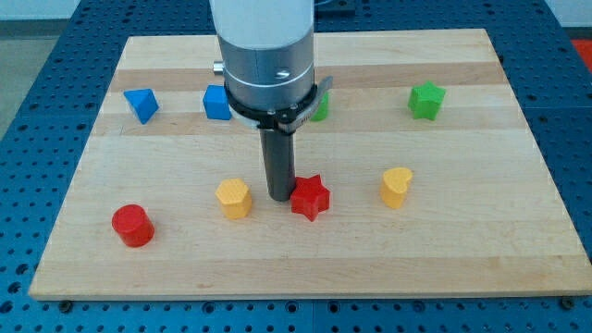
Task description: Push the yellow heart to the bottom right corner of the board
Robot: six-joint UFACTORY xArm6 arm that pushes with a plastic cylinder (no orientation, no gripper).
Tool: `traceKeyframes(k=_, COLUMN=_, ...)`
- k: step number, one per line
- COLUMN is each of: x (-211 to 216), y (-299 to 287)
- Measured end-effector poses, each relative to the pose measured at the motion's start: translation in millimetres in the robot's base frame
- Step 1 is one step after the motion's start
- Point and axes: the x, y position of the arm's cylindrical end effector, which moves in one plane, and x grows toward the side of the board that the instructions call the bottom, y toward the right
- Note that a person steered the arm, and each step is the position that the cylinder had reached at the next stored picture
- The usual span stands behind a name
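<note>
The yellow heart (396,186) lies on the wooden board (462,250), right of centre. My tip (280,196) rests on the board to the heart's left, about a fifth of the board's width away. The tip stands right against the left side of a red star (311,197), which lies between the tip and the heart. A yellow hexagon-like block (234,198) sits just left of the tip.
A red cylinder (132,225) lies at the lower left. A blue block (141,104) and a second blue block (216,103) lie at the upper left. A green star (426,100) lies upper right. A green block (320,107) is partly hidden behind the arm.
</note>
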Motion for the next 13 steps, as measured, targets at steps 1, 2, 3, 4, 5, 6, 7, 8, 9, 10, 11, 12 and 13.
traceKeyframes(k=1, x=-17, y=0)
traceKeyframes(k=2, x=-29, y=4)
traceKeyframes(k=3, x=-45, y=13)
traceKeyframes(k=4, x=-50, y=37)
traceKeyframes(k=5, x=-50, y=71)
traceKeyframes(k=6, x=-50, y=87)
traceKeyframes(k=7, x=-34, y=99)
traceKeyframes(k=8, x=-1, y=102)
traceKeyframes(k=9, x=14, y=116)
traceKeyframes(k=10, x=14, y=124)
traceKeyframes(k=11, x=14, y=123)
traceKeyframes(k=12, x=3, y=111)
traceKeyframes(k=13, x=-10, y=107)
